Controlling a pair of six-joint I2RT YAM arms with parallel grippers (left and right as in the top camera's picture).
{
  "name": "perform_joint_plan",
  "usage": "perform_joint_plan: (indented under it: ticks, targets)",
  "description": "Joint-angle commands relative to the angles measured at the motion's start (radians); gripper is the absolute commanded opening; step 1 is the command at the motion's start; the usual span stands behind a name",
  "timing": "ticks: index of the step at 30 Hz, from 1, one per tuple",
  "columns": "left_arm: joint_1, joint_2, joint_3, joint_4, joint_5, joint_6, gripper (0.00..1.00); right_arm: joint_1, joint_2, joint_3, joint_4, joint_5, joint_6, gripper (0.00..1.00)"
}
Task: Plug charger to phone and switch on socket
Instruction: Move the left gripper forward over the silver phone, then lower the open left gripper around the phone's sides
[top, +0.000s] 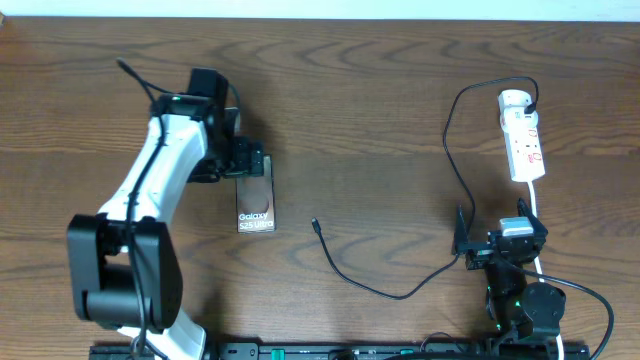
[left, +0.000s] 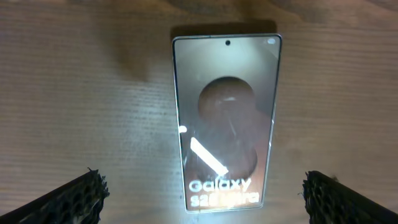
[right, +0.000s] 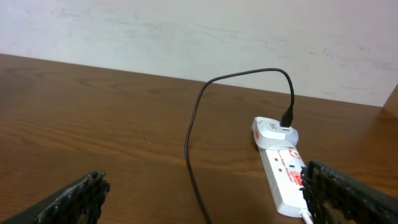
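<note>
The left gripper (left: 202, 186) and right gripper (right: 205, 177) are released. "Galaxy S25 Ultra" is read on the phone (left: 227, 112) between the left fingers (left: 71, 202); the socket (right: 283, 177) print is illegible.

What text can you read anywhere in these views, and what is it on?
"Galaxy S25 Ultra": white lettering at the near end of the phone.
Red marks on the socket: too small and blurred to read.
No other text is visible.
</note>
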Motion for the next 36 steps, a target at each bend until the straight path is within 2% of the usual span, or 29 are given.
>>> perform_joint_plan:
  ticks: [1, 5, 14, 30, 36]
  targets:
    - [-0.023, 0.031, -0.001, 0.011, -0.072, -0.038, 0.99, 0.008, -0.005, -0.005, 0.0, 0.007, -0.003, 0.99]
    - [-0.03, 0.061, -0.002, 0.034, -0.071, -0.003, 0.99, 0.008, -0.005, -0.005, 0.0, 0.007, -0.003, 0.99]
    - [-0.063, 0.097, -0.024, 0.075, -0.071, -0.005, 0.99, 0.008, -0.005, -0.005, 0.0, 0.007, -0.003, 0.99]
    - [-0.077, 0.098, -0.15, 0.214, -0.071, -0.085, 0.99, 0.008, -0.005, -0.005, 0.0, 0.007, -0.003, 0.99]
    - [-0.079, 0.098, -0.157, 0.222, -0.06, -0.115, 0.99, 0.008, -0.005, -0.005, 0.0, 0.007, -0.003, 0.99]
